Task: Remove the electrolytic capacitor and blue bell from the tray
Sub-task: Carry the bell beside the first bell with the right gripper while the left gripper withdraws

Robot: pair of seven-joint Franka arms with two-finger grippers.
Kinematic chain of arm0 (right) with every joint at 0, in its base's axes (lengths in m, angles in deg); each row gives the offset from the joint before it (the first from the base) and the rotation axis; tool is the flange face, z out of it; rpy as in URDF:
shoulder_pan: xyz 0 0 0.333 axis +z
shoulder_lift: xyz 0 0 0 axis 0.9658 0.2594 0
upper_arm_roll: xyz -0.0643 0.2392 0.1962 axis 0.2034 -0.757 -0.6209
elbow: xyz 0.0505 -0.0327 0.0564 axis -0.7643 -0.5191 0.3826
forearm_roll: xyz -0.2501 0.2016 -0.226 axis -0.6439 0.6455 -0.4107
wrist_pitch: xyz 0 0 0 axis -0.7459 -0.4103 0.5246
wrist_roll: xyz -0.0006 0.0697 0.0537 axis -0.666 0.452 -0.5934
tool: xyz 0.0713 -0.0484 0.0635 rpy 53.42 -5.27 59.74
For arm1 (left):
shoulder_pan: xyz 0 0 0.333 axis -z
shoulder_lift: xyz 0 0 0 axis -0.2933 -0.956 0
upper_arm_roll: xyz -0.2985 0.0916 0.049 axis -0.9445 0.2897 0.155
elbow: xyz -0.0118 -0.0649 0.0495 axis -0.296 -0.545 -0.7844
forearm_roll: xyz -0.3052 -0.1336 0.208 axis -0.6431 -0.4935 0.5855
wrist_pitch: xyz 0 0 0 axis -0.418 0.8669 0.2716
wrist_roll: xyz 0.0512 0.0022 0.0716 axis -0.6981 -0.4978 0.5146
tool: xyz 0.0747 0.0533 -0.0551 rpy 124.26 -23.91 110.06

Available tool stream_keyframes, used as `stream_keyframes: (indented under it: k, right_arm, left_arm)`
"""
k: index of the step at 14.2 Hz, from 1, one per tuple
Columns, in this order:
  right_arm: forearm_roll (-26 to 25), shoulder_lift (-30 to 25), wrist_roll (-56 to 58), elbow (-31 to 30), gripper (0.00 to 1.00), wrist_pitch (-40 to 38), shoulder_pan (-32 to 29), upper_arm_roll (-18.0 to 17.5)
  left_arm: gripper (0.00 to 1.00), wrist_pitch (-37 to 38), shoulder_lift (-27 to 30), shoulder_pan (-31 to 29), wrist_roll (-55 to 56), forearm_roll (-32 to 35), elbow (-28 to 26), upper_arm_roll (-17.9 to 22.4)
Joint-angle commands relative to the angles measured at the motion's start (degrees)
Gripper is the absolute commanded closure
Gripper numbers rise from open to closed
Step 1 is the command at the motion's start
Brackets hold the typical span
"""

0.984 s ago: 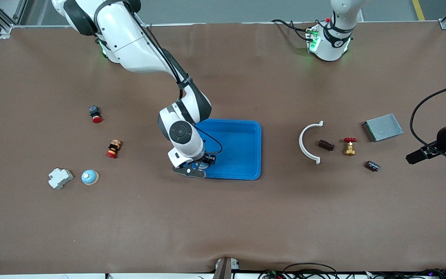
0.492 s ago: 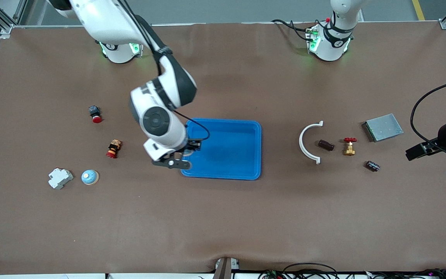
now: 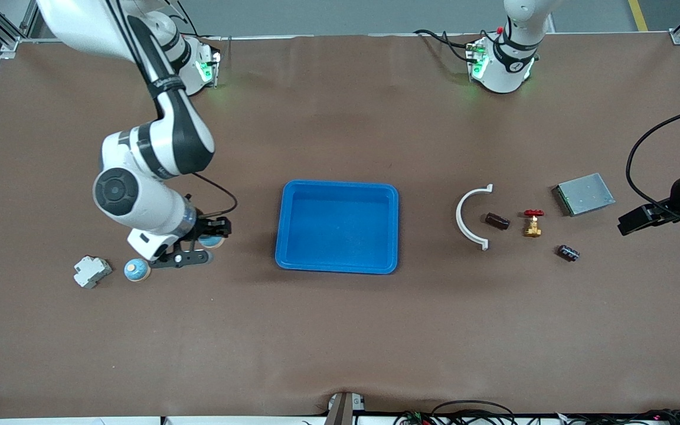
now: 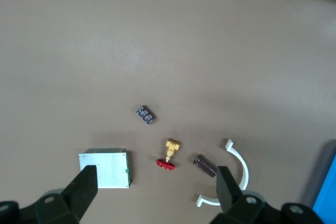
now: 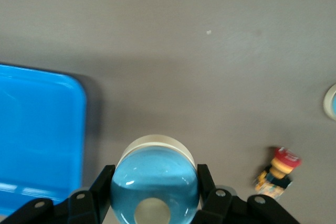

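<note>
Blue tray [image 3: 337,265] now sits empty: the right gripper [image 3: 203,248], clenched on the blue bell [image 5: 154,183], has carried it out over bare table; left gripper [image 4: 157,195] waits, released.

In the front view, the tray [image 3: 337,269] sat mid-table; bracket [image 3: 463,227], valve [image 3: 532,223] and metal box [image 3: 585,193] lay at its three o'clock, the breaker [image 3: 92,271] at its nine.

No text, label, brand or number can be read in any view. Pale markings are seen on the small dark component [image 4: 145,114], but they cannot be made out.
</note>
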Motion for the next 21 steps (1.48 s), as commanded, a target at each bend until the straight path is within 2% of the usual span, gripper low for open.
stream_keyframes:
  k: [1,8,12,15,21]
  right_arm:
    - [-0.7,-2.0,4.2,-6.1,1.00,6.7,-2.3,-1.1]
    - [-1.4,6.2,7.4,-5.2,1.00,14.6,-5.0,-1.1]
    - [-1.4,9.1,7.6,-3.4,1.00,14.7,-5.7,-1.1]
    - [-1.2,12.4,11.8,-1.1,1.00,14.7,-7.6,-1.2]
    - [-0.8,14.6,12.4,0.5,1.00,15.2,-7.8,-1.2]
  left_arm:
    - [0.00,1.4,2.0,-0.6,-1.8,-2.0,0.0,0.0]
    - [0.00,1.4,2.2,-0.6,-4.1,-2.1,0.0,0.0]
    - [0.00,2.8,3.0,-0.5,-4.1,-2.1,0.5,-0.3]
    - [0.00,4.0,3.3,-0.5,-4.1,-2.0,0.5,-0.4]
    - [0.00,4.9,5.2,0.1,-4.2,-2.2,0.5,0.1]
